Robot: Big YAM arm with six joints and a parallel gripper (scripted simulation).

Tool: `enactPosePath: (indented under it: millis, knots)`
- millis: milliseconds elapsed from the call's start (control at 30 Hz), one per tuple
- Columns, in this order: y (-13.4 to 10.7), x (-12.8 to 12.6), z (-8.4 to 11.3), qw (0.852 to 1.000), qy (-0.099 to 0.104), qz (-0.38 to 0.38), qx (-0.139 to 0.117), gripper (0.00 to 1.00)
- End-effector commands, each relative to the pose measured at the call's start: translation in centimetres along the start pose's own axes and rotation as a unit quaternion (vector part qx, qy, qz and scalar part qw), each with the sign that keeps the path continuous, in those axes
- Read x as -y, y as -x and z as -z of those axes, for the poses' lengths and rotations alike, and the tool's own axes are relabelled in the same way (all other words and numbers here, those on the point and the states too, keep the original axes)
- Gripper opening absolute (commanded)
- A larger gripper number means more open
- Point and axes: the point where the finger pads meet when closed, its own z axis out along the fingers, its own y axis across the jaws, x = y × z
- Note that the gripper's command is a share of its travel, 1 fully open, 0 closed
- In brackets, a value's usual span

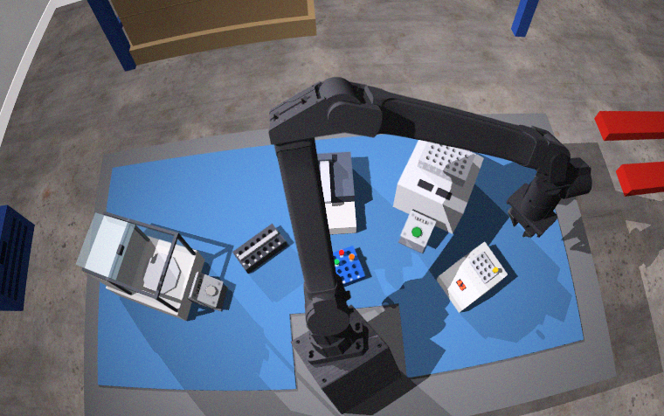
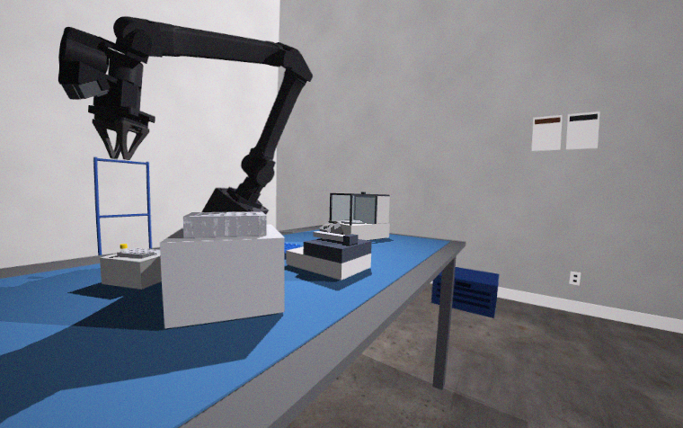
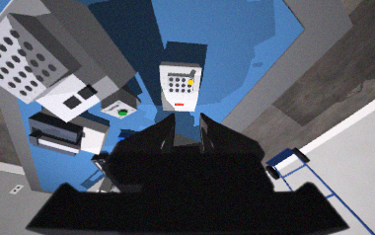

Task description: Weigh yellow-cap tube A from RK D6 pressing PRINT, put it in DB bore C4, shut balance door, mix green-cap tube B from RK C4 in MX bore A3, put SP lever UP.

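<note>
Tube A's yellow cap shows in a bore near the right edge of the dry block; it also shows in the side view and the wrist view. My gripper hangs high above the mat, behind the dry block, with its fingers a little apart and nothing between them. Tube B's green cap stands in the blue rack. The mixer has its green START key on the front. The balance has its top pane slid back.
The spectrophotometer stands behind the rack, partly hidden by my arm. The magnet block lies between it and the balance. Red and orange capped tubes stand in the rack. The mat's right edge is near my gripper.
</note>
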Motion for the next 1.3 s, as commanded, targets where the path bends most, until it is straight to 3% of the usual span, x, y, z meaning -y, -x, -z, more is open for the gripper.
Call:
enactPosePath:
  millis: [0,67,100,133,167,300,333,433,467,567,633,667,800,833,967,1000,1100,1133,1200,1233,1267]
  knots:
    - [3.4,-2.0,0.6,0.999,-0.018,0.022,0.019,0.3]
    - [3.4,-2.0,0.6,0.999,-0.018,0.022,0.019,0.3]
    - [1.6,-2.6,-1.3,1.0,-0.019,0.023,-0.004,0.3]
    - [2.1,-3.9,-0.5,0.999,-0.034,0.039,-0.001,0.3]
    - [3.9,-4.9,0.7,0.997,-0.049,0.055,0.01,0.3]
    - [5.0,-8.0,0.0,0.997,-0.047,0.058,0.015,0.3]
    - [5.1,-8.9,-0.1,0.996,-0.062,0.064,0.009,0.3]
    - [5.5,-11.4,-0.6,0.996,-0.061,0.065,0.009,0.3]
    - [5.4,-12.3,-0.8,0.995,-0.075,0.071,0.003,0.3]
    - [5.5,-14.4,-2.1,0.995,-0.072,0.067,-0.006,0.3]
    - [5.5,-14.4,-2.1,0.995,-0.072,0.067,-0.006,0.3]
    - [3.7,-15.0,-3.1,0.994,-0.084,0.069,-0.022,0.3]
    - [5.3,-19.1,-2.1,0.994,-0.084,0.076,-0.004,0.3]
    - [5.4,-20.0,-2.2,0.992,-0.097,0.086,0.0,0.3]
    - [4.7,-22.8,-3.0,0.992,-0.095,0.081,-0.01,0.3]
    - [5.0,-23.9,-2.8,0.99,-0.106,0.093,0.002,0.3]
    - [4.2,-25.7,-4.3,0.991,-0.106,0.085,-0.017,0.3]
    - [4.0,-26.9,-3.7,0.989,-0.114,0.099,0.002,0.3]
    - [4.0,-26.9,-3.7,0.989,-0.114,0.099,0.002,0.3]
    - [3.4,-27.0,-5.0,0.989,-0.116,0.092,-0.017,0.3]
    - [3.6,-28.4,-4.3,0.989,-0.115,0.095,-0.009,0.3]
